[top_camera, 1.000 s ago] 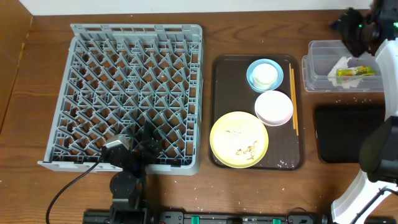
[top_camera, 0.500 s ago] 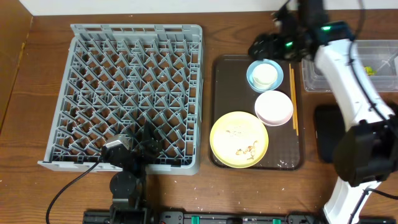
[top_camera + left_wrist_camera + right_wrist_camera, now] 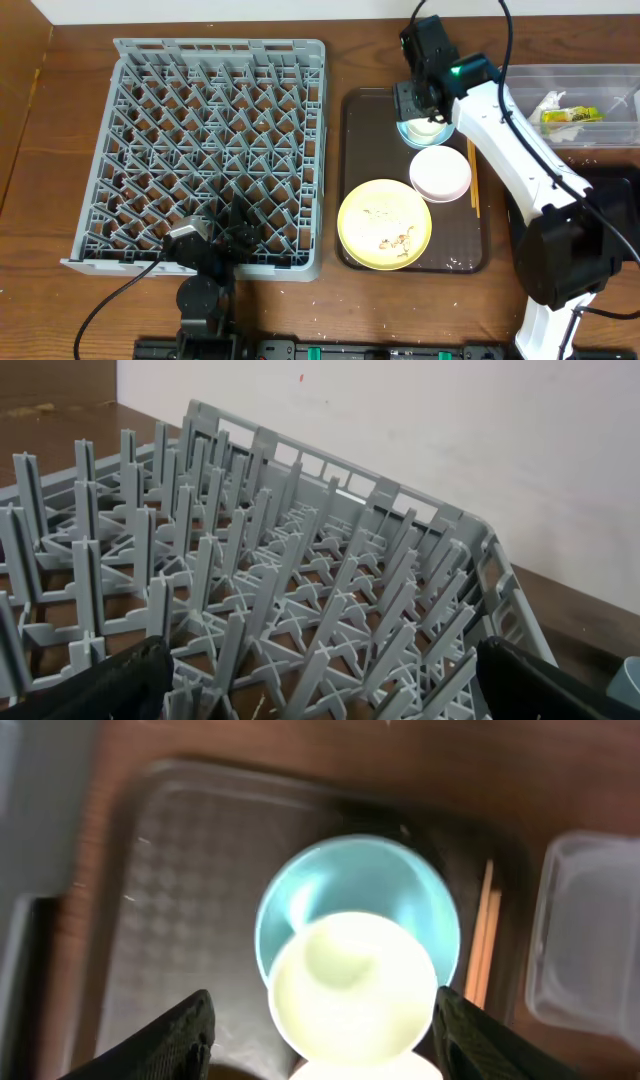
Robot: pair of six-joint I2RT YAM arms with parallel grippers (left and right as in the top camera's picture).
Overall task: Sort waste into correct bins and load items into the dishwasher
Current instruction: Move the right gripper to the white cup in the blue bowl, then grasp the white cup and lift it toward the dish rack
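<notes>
Right now the small white cup (image 3: 350, 985) sits inside the light-blue bowl (image 3: 350, 880), at the far right of the brown tray (image 3: 360, 150). The right gripper (image 3: 335, 1035) hangs above it with its fingers spread wide, one on each side of the cup and holding nothing. A second ago this arm was over the clear tub (image 3: 560, 70). Half a second ago it was at the tray's far edge, and it has since swung left over the bowl.

The chopsticks (image 3: 472, 180) lie just right of the bowl, along the tray's right rim, and the pink bowl (image 3: 440, 173) sits just beside it on the near side. Bare tray lies to the bowl's left. The yellow plate (image 3: 384, 224), with crumbs (image 3: 397, 240) on it, fills the tray's near end.

The napkin (image 3: 548, 103) and the wrapper (image 3: 572, 115) lie in the clear tub, and the wrapper's print is too small to read. The black tub (image 3: 615, 200) is partly hidden by the arm.

The left gripper (image 3: 325, 690) rests with its fingers parted and empty at the near edge of the grey rack (image 3: 220, 45), unmoved.
</notes>
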